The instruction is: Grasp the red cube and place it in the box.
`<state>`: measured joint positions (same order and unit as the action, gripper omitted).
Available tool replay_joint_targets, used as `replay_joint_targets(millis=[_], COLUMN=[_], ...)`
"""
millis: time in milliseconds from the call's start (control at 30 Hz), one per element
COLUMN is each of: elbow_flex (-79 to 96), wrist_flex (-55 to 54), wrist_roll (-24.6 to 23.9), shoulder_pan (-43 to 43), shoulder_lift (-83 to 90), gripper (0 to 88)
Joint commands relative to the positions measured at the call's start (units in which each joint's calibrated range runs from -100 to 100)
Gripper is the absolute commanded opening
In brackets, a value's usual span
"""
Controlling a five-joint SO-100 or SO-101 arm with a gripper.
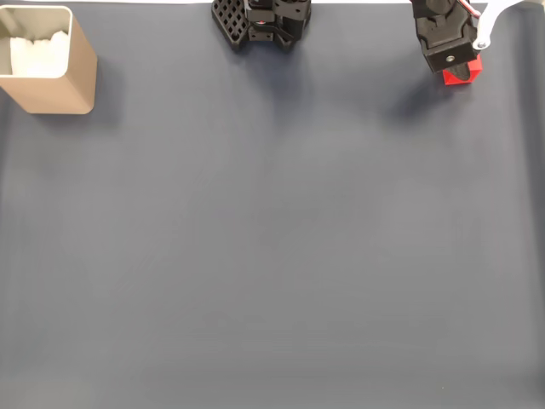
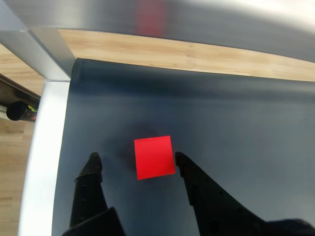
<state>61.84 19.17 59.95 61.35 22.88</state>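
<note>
The red cube point(image 2: 154, 157) rests on the dark mat, between the two black fingers of my gripper point(image 2: 138, 160). The right finger point(image 2: 184, 164) is close against the cube's side; the left finger point(image 2: 93, 164) stands apart from it, so the jaws are open around the cube. In the fixed view the gripper point(image 1: 458, 61) hangs at the top right with the red cube point(image 1: 462, 73) peeking out beneath it. The beige box point(image 1: 53, 85) stands at the far top left, its white inside visible.
The arm's black base point(image 1: 260, 21) sits at the top middle of the mat. In the wrist view a metal frame point(image 2: 42, 49) and a white strip point(image 2: 42, 147) border the mat's corner, with wooden floor point(image 2: 197, 56) beyond.
</note>
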Motion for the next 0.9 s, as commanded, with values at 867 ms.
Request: replay_joint_targets(millis=[867], elbow_flex=[-3.82], wrist_flex=[-2.37], wrist_roll=[-0.68], shoulder_pan=[1.72], shoulder_lift=[-2.78], gripper=[35.1])
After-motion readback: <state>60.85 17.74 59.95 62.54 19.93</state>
